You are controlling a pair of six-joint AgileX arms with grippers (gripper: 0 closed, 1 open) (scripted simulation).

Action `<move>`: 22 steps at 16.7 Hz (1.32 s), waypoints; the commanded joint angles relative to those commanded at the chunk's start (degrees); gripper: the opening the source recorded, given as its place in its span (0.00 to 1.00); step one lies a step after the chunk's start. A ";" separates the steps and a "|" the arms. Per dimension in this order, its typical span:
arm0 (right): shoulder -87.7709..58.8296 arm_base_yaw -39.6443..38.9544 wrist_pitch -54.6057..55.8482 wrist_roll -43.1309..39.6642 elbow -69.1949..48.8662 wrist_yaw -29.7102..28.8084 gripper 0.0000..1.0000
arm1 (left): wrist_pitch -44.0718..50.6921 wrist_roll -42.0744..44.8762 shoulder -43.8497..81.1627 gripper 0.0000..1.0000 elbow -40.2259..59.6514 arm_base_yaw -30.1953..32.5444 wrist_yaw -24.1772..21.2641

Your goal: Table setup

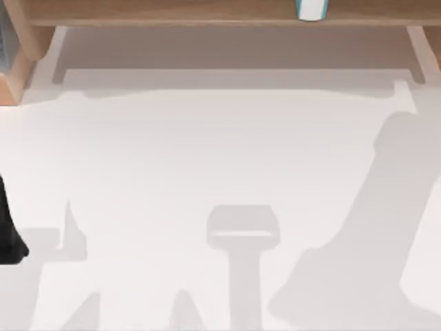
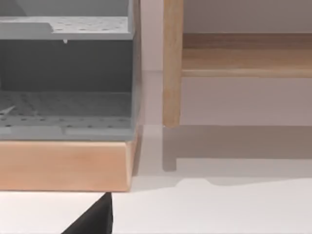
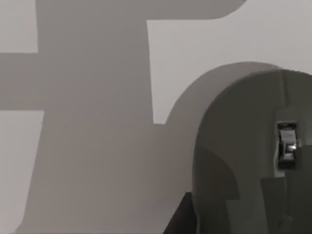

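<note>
Cup on wooden shelf

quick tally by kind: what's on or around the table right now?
Cup, on the wooden shelf: 1
Wooden shelf: 1
Grey rack: 1
Wooden base under the rack: 1
Grey rounded thing, cannot identify: 1
Total: 5

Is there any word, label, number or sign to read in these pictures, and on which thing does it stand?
None: no text can be read.
Cup on the wooden shelf: no label visible.
Grey rack: only holes, no writing.
Grey rounded object: a shiny metal piece, no marking readable.
</note>
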State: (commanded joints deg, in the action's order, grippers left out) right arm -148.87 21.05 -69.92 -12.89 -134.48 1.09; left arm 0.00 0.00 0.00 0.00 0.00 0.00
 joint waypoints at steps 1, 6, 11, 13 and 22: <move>0.00 0.00 0.00 0.00 0.00 0.00 0.00 | 0.00 0.00 0.00 1.00 0.00 0.00 0.00; 0.00 0.00 0.00 0.00 0.00 0.00 0.00 | 0.00 0.00 0.00 1.00 0.00 0.00 0.00; 0.56 0.22 -0.21 -0.04 -0.24 0.03 0.00 | 0.00 0.00 0.00 1.00 0.00 0.00 0.00; 2.41 0.43 -0.95 -0.59 0.15 0.05 0.00 | 0.00 0.00 0.00 1.00 0.00 0.00 0.00; 22.53 1.12 2.17 -4.91 10.47 0.26 0.00 | 0.00 0.00 0.00 1.00 0.00 0.00 0.00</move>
State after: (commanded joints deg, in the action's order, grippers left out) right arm -126.34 22.17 -67.75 -17.80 -124.01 1.36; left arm 0.00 0.00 0.00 0.00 0.00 0.00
